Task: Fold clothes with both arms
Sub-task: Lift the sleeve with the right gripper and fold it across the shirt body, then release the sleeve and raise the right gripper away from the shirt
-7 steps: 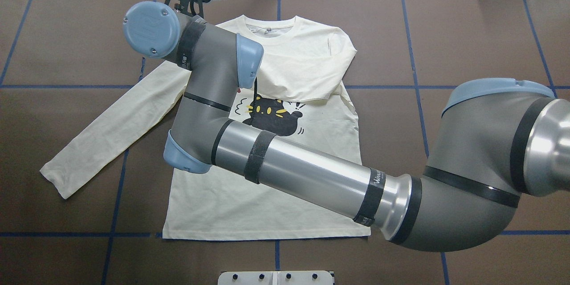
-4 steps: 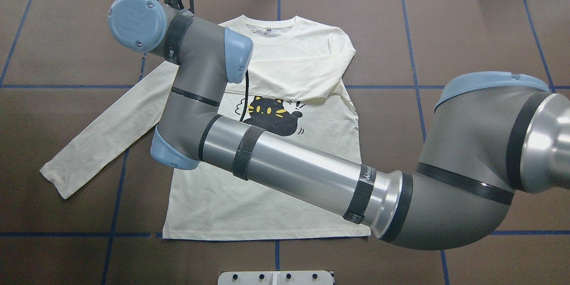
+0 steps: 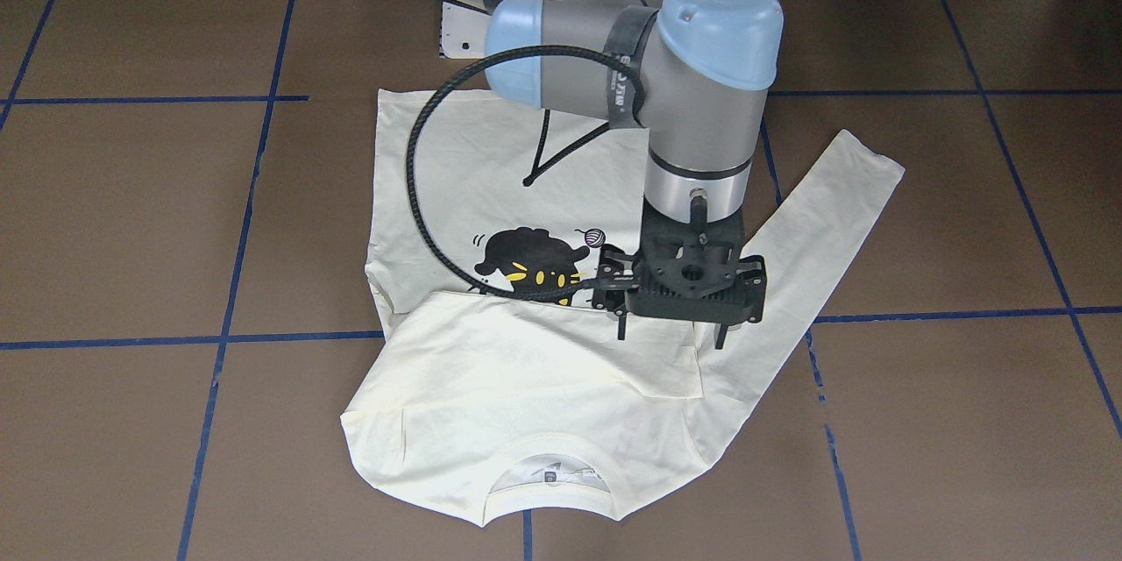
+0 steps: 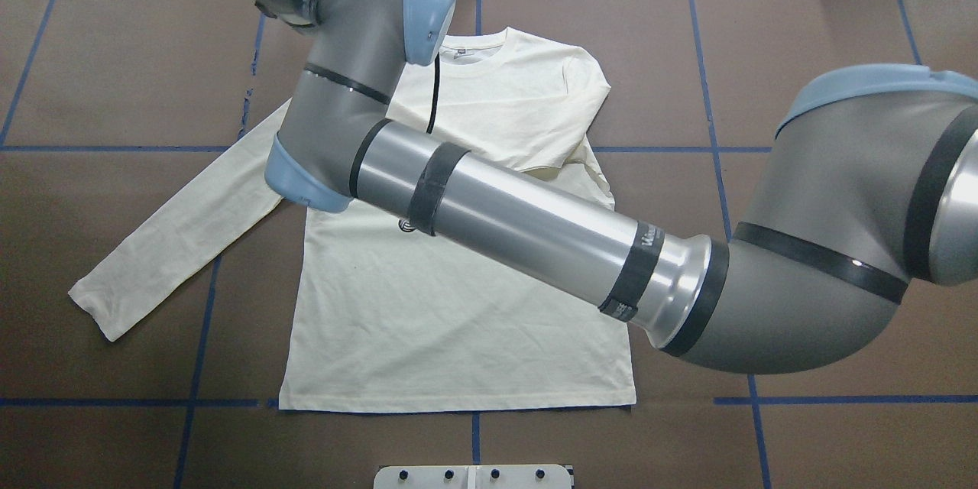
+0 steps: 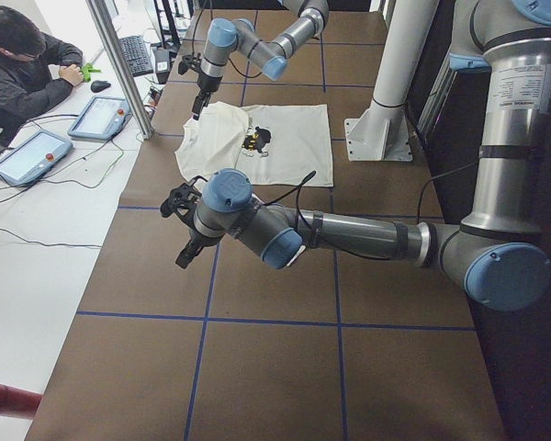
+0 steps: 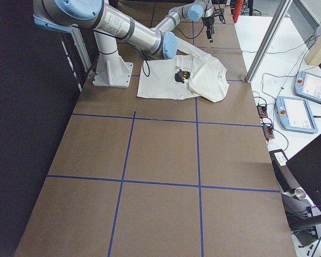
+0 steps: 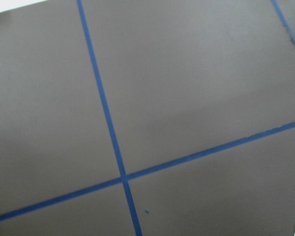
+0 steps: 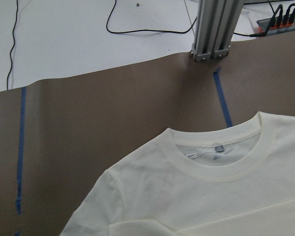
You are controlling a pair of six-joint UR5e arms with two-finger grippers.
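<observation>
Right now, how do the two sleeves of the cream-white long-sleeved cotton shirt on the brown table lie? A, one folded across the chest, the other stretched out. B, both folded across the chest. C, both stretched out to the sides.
A: on the cream-white shirt, the folded sleeve lies across the chest, while the outstretched sleeve runs out flat over the brown table.

In the overhead view the right arm (image 4: 519, 221) crosses the shirt (image 4: 458, 321), covering its chest, and the arm's wrist runs off the top edge at upper left. Front-facing, the folded sleeve (image 3: 526, 351) overlaps the cat print's (image 3: 526, 267) lower edge. In the left side view the left gripper (image 5: 184, 257), centre left, is open and empty.
</observation>
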